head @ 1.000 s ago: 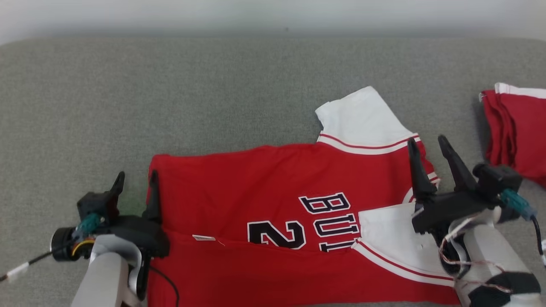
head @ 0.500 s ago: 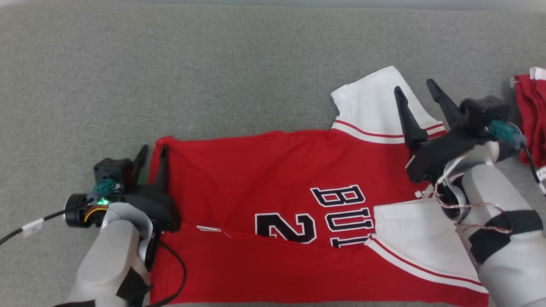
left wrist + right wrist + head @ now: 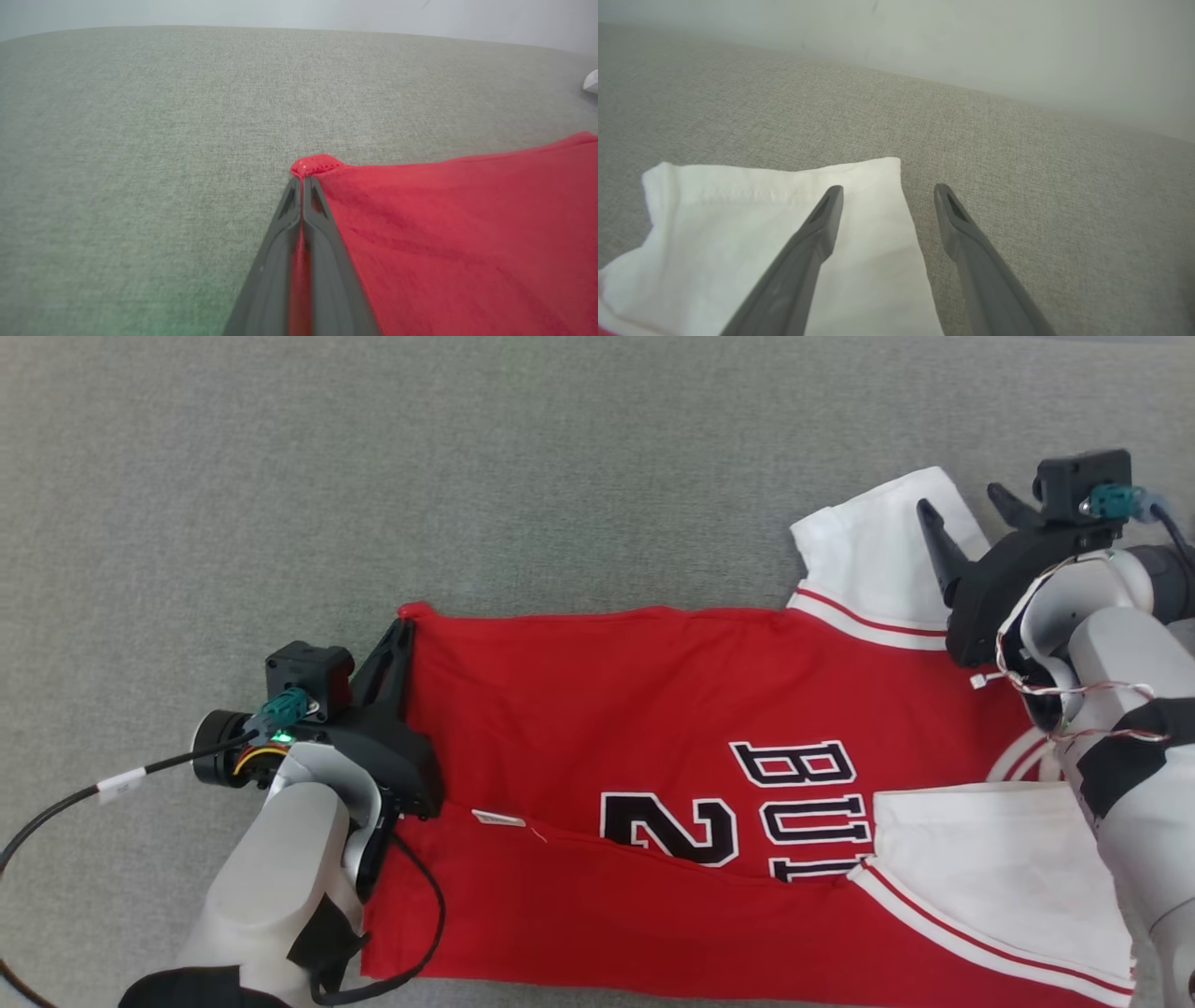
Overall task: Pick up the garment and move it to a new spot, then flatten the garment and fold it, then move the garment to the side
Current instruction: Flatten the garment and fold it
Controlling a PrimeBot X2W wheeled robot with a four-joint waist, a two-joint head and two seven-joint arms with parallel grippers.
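Head view, garment: the red jersey (image 3: 653, 709) lies spread on the grey surface (image 3: 467, 476), from 9 o'clock round to 4 o'clock, with a near strip folded over the number and one white sleeve (image 3: 868, 560) pointing to 1 o'clock
Head view, left gripper (image 3: 403, 627): at 9 o'clock, fingers pressed together on the jersey's far left corner
Head view, right gripper (image 3: 960, 499): at 2 o'clock, fingers spread wide over the outer edge of the white sleeve, gripping nothing
Left wrist view: the left gripper (image 3: 300, 179) is clamped with red cloth between its fingers; the corner bulges just past the tips at centre, and the jersey (image 3: 467, 224) runs off to 4 o'clock
Right wrist view: the right gripper (image 3: 888, 187) has its fingers well apart; the sleeve (image 3: 738, 224) fills 8 o'clock, its edge between the fingers; contact with the cloth cannot be told
Just changed: a second ago the left fingers stood apart astride that corner; they narrowed, and now pinch it
Also different: the right gripper has gone from the collar end out to the far sleeve, its spread unchanged; the head camera tipped down, so the whole picture shifted
Meaning: one far corner looks secured for the next fold; the right side probably needs its own grip first, or the lift would drag the jersey askew
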